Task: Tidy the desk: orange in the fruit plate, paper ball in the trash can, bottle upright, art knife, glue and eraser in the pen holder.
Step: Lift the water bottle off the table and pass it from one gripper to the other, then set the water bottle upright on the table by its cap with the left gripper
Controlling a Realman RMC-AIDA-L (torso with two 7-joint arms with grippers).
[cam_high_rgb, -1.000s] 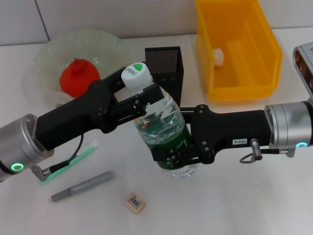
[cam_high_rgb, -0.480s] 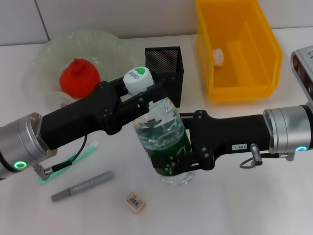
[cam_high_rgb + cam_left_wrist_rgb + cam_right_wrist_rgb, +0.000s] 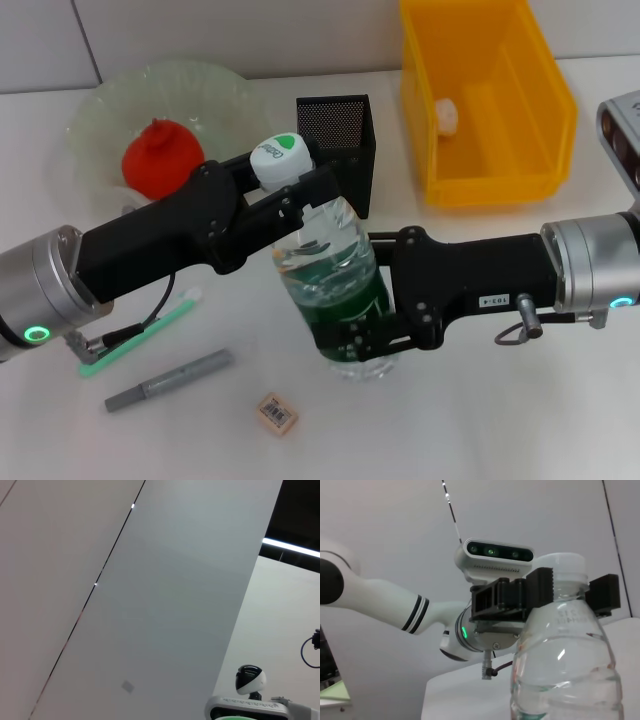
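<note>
The bottle (image 3: pixel 338 290) stands nearly upright in the middle of the desk (image 3: pixel 470 420), its white cap (image 3: pixel 279 158) tipped slightly toward the fruit plate, and both arms have hold of it. The left gripper (image 3: pixel 285 190) reaches in from the robot's left and is clamped on the neck just under the cap; the right wrist view shows its two black fingers (image 3: pixel 540 587) pressed against either side of the neck. The right gripper (image 3: pixel 355 335) comes in from the robot's right and is closed around the lower body at the green label, its fingers wrapping the plastic near the base. Just behind the bottle stands the pen holder (image 3: pixel 338 145), touching nothing. Behind the left arm sits the fruit plate (image 3: pixel 120 100) with the orange (image 3: pixel 160 155) inside it. Behind the right arm is the trash can (image 3: pixel 485 100), with the paper ball (image 3: pixel 446 115) lying on its floor. On the desk in front of the left arm lie a green-handled tool (image 3: pixel 140 335) and a grey pen-shaped stick (image 3: pixel 168 380), side by side but apart. The eraser (image 3: pixel 277 413) lies flat in front of the bottle, near the front edge and well clear of both grippers.
</note>
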